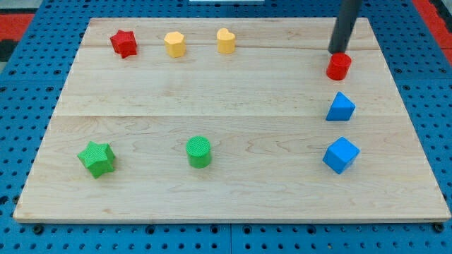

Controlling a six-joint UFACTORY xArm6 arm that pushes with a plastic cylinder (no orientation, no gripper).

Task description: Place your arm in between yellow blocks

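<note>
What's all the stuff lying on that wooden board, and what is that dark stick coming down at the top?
red star block: 1, red, top left of the view
yellow blocks: 2, yellow, top row; a hexagonal one and a heart-shaped one to its right, apart
red cylinder block: 1, red, top right
blue triangular block: 1, blue, right side, below the red cylinder
blue cube: 1, blue, lower right
green star block: 1, green, lower left
green cylinder block: 1, green, bottom, left of centre
wooden board: 1, pale wood, on a blue pegboard
my tip: 1, dark rod's end, right above the red cylinder, far right of the yellow blocks
</note>
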